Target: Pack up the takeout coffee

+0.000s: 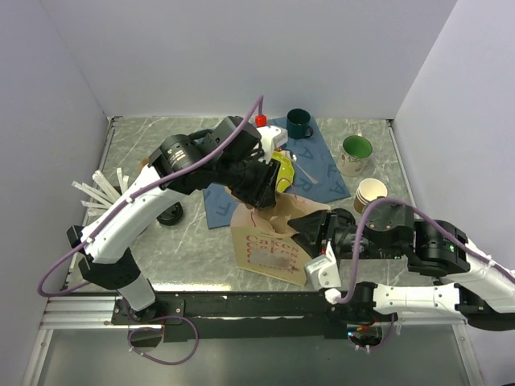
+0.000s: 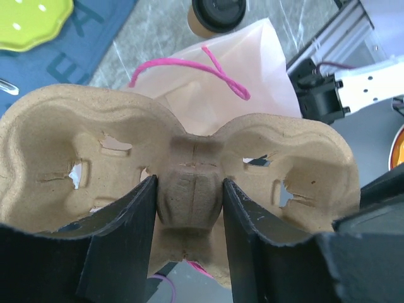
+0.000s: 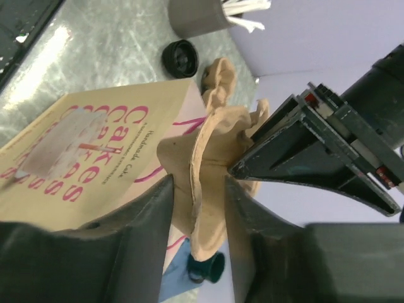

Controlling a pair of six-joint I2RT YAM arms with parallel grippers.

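Note:
The takeout coffee point(image 1: 169, 215), a kraft cup with a black lid, stands on the table right of the bag; it also shows in the left wrist view point(image 2: 216, 12). My left gripper point(image 1: 269, 193) point(image 2: 189, 183) is shut on the middle ridge of a tan pulp cup carrier point(image 2: 63, 145), holding it above the kraft "Cakes" bag point(image 1: 265, 245) with pink handles. My right gripper point(image 1: 310, 233) point(image 3: 199, 180) is opening around the carrier's edge point(image 3: 221, 132) from the other side. The carrier's cup wells are empty.
A blue cloth point(image 1: 318, 165) at the back holds a yellow-green plate point(image 1: 283, 173). A dark green mug point(image 1: 299, 122), a green-lined mug point(image 1: 356, 153) and a stack of lidless paper cups point(image 1: 370, 193) stand at the back right. A holder of white stirrers point(image 1: 100, 193) is at the left.

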